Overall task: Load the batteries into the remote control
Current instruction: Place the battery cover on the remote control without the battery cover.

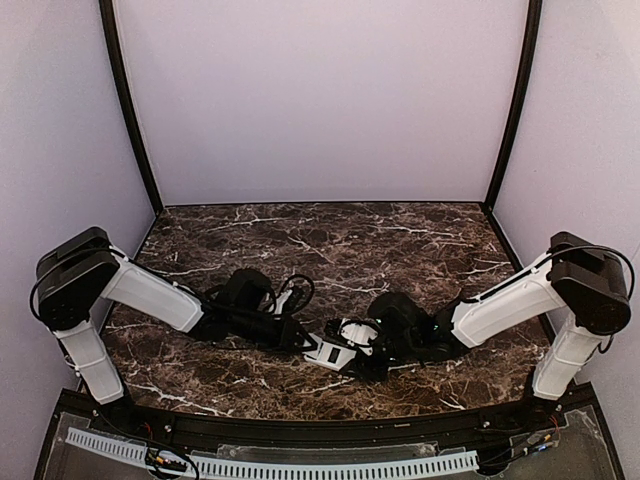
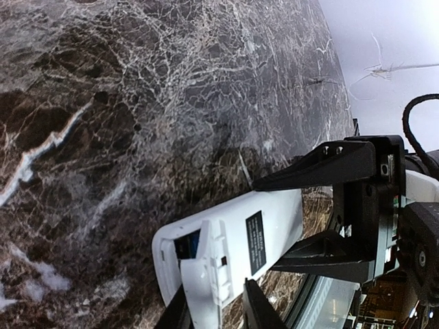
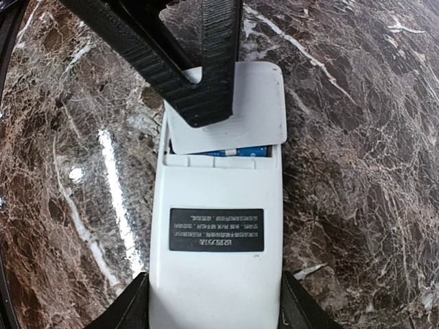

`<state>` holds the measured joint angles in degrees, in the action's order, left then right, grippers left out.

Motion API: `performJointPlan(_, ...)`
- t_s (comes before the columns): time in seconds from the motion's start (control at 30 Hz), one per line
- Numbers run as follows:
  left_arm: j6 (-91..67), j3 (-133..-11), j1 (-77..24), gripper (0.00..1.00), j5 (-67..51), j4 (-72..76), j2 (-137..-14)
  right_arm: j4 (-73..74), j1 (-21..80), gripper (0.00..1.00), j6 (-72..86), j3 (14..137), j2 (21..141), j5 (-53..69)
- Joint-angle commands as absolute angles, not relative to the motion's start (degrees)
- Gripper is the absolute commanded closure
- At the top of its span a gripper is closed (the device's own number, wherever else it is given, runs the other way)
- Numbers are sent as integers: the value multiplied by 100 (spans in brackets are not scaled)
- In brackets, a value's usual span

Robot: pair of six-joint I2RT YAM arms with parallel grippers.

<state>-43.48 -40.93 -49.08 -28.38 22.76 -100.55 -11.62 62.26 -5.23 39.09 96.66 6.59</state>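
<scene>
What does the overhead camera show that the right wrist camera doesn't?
Only overhead: the left arm and right arm whole, reaching toward each other over the table. Only the right wrist: on the remote control, blue batteries showing under the white cover. Both: the remote control and the marble table.

The remote control (image 3: 216,274) is plain white against a dark brown table (image 3: 357,137) marbled with white veins. Its back carries a black label (image 3: 216,230) with pale print. Just past the label, a battery (image 3: 236,152) shows blue under the white cover (image 3: 257,103).
</scene>
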Motion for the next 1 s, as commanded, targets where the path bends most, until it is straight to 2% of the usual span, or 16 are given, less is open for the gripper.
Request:
performJointPlan(0.0,-4127,-4172,-4912,74,-2623,1595,-9841,-1309,6289,95,-527,3836,9680,716)
performJointPlan(0.97,-3567,-4646,-4900,75,-2754,913,-10153,-1393,6293,97,-554,3745,9667,709)
